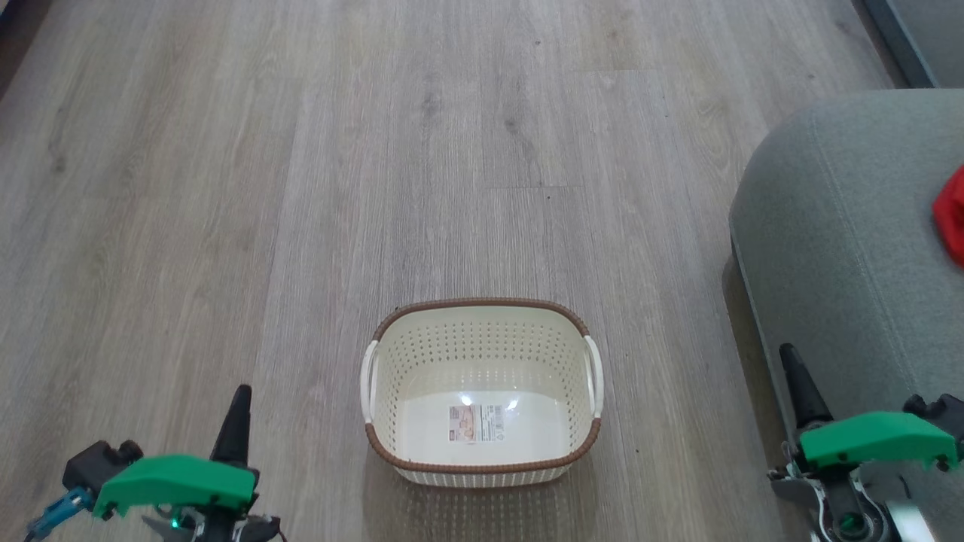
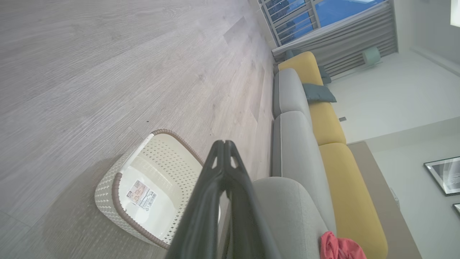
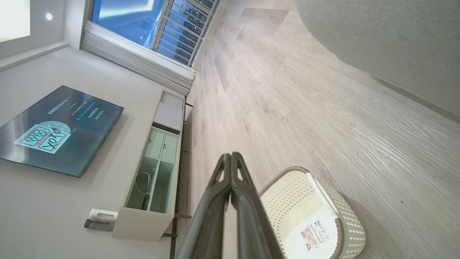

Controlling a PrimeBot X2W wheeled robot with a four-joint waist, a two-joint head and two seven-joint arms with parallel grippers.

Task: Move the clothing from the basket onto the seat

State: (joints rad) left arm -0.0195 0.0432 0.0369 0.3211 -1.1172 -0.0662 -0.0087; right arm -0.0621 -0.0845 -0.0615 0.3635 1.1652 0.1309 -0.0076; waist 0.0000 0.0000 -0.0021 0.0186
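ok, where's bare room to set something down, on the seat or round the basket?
seat: bare from its rounded left edge to the clothing at far right. basket: empty bar a sticker. floor: open left of and beyond the basket. Tightest: the strip between basket and seat.

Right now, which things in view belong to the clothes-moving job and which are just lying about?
Part of the job:
- basket, empty, on the floor
- red clothing, lying on the seat
- seat, to the right of the basket
- left gripper and right gripper, both shut, holding nothing

Just there:
- television
- cabinet
- yellow cushions
- grey-blue pillow
- framed picture
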